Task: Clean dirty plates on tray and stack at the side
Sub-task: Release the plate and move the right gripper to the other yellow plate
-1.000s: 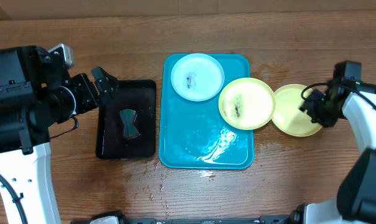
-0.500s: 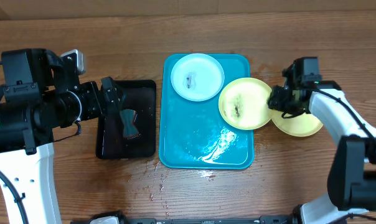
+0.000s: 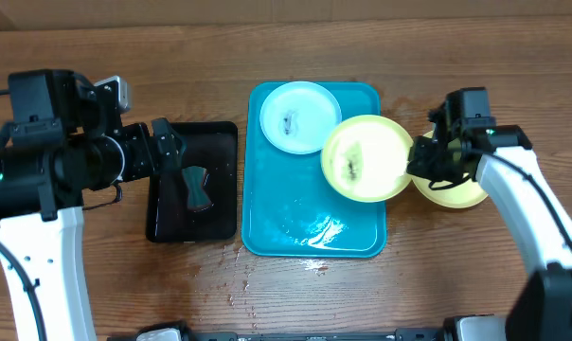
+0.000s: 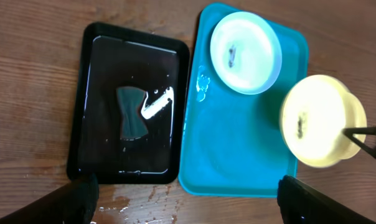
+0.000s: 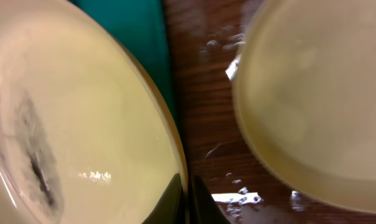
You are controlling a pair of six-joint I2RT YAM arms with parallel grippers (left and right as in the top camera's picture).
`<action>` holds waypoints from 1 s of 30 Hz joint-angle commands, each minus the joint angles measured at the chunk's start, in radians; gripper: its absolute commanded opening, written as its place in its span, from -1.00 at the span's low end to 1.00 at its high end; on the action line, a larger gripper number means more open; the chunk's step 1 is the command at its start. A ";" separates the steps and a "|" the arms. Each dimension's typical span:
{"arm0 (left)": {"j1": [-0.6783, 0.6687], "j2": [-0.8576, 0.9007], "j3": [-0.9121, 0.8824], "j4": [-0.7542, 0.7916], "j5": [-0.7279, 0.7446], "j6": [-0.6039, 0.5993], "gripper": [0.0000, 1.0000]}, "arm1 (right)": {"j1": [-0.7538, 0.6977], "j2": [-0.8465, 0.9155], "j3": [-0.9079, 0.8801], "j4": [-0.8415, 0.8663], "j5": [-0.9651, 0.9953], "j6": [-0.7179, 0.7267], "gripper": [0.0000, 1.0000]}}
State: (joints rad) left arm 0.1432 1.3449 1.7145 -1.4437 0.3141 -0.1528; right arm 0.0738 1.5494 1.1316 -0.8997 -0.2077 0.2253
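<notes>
- Three small round plastic plates are in view: a pale blue-white plate [image 3: 300, 116] with a dark central smear lies on the large turquoise rectangular plastic tray [image 3: 267, 223], toward its far left corner.
- A smeared pale yellow-green plate [image 3: 366, 158] overhangs the tray's right edge. A clean-looking yellow-green plate [image 3: 456, 189] lies on the wooden table [image 3: 106, 284] just beyond that edge.
- The right gripper [image 3: 417, 163] pinches the smeared plate's right rim with its jaws closed on it; the wrist view shows the fingertips [image 5: 175, 199] meeting at the lip.
- The left gripper [image 3: 169, 152] hangs with jaws spread wide and empty over the small black rectangular tray [image 3: 163, 227], where a dark green sponge lies in liquid.
- The plate looks light, stiff and probably wet, so it is likely slippery. The raised rim is the only purchase, and an edge pinch may let it swing.
</notes>
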 commanded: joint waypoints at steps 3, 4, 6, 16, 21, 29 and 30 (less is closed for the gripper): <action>-0.013 0.059 -0.058 0.003 -0.015 0.018 0.63 | 0.183 -0.036 -0.010 -0.016 -0.018 0.023 -0.92; -0.014 0.069 -0.071 0.005 -0.016 0.018 0.62 | 0.227 -0.027 -0.035 -0.003 0.024 0.074 -0.92; -0.014 0.084 -0.091 0.009 -0.023 0.009 0.58 | 0.295 -0.004 -0.084 0.020 0.136 0.220 -0.92; -0.075 0.101 -0.220 0.114 -0.229 -0.096 0.60 | 0.384 0.094 -0.196 0.220 0.251 0.342 -0.80; -0.159 0.117 -0.354 0.208 -0.400 -0.205 0.83 | 0.377 0.039 -0.124 0.150 0.249 0.245 -0.42; -0.164 0.256 -0.568 0.462 -0.373 -0.244 0.62 | 0.378 -0.125 -0.063 0.056 0.251 0.212 -0.25; -0.164 0.289 -0.583 0.492 -0.369 -0.243 0.58 | 0.378 -0.135 -0.063 0.049 0.251 0.212 -0.24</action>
State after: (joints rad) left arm -0.0200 1.5665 1.1759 -0.9928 -0.0410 -0.3737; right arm 0.4530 1.4567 1.0508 -0.8391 0.0330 0.4549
